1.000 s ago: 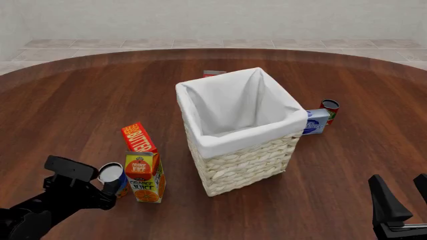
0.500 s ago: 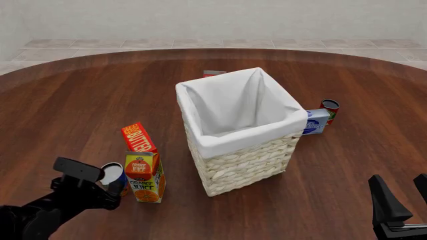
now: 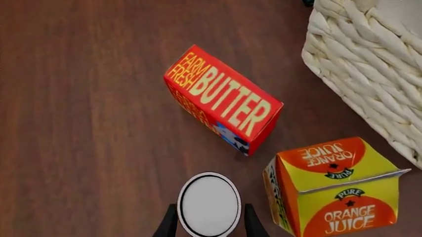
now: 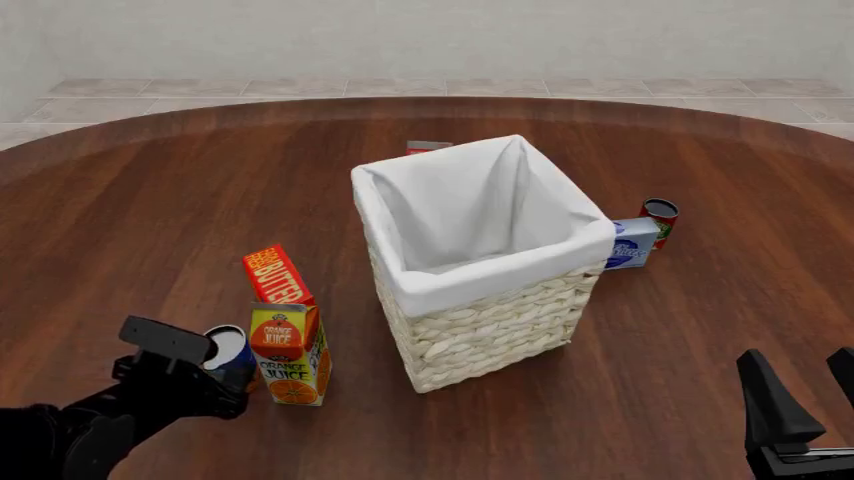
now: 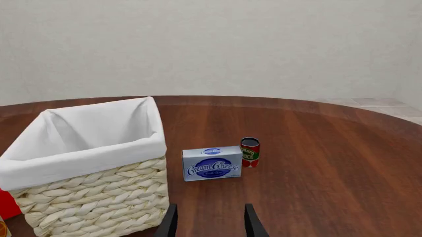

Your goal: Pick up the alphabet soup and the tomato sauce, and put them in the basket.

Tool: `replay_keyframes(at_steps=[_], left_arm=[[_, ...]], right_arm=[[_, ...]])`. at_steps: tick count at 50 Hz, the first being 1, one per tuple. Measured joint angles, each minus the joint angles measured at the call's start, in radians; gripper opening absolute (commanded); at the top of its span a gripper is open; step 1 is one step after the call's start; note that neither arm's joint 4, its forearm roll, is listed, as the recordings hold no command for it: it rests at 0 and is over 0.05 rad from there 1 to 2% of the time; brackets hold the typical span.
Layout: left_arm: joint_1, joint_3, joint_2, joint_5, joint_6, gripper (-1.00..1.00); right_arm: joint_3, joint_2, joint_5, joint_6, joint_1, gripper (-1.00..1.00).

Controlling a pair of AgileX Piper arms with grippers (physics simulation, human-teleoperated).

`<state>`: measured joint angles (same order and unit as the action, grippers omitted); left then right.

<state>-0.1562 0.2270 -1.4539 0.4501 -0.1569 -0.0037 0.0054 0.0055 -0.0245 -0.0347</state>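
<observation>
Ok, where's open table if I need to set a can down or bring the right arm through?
Bare wood lies in front of the basket, toward the right end effector, and left of the butter box. It is crowded where the alphabet soup stands beside the orange juice carton, and around the cream cheese box and tomato sauce.

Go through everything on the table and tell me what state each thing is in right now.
alphabet soup: upright, between the open left gripper fingers
tomato sauce: upright, on the table
basket: upright, nothing seen inside
orange juice carton: upright
butter box: lying down
cream cheese box: on its side
right gripper: open, holding nothing
</observation>
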Motion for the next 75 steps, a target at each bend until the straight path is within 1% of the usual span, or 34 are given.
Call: replay_keyframes(at_steps=[1, 2, 17, 30, 48, 65, 75], left_arm=[[0.001, 0.001, -0.001, 0.001, 0.000, 1.00], [0.001, 0.001, -0.001, 0.001, 0.000, -1.00], [0.005, 0.000, 0.000, 0.000, 0.016, -1.00], [0.010, 0.001, 0.036, -0.027, 0.011, -1.00], [0.019, 0.013, 0.145, -0.117, -0.015, -1.00], [0.038, 0.029, 0.271, -0.227, -0.027, -1.00], [0.044, 0.053, 0.348, -0.306, -0.029, -1.00]], right_arm=[[0.000, 0.000, 0.000, 0.000, 0.000, 1.00], [0.000, 0.000, 0.000, 0.000, 0.000, 1.00], [0.000, 0.018, -0.016, -0.003, 0.001, 1.00], [0.001, 0.028, -0.025, -0.004, 0.000, 1.00], [0.001, 0.022, -0.021, -0.004, -0.002, 1.00], [0.001, 0.006, -0.006, -0.005, -0.005, 1.00], [0.000, 0.007, -0.007, -0.005, -0.006, 1.00]])
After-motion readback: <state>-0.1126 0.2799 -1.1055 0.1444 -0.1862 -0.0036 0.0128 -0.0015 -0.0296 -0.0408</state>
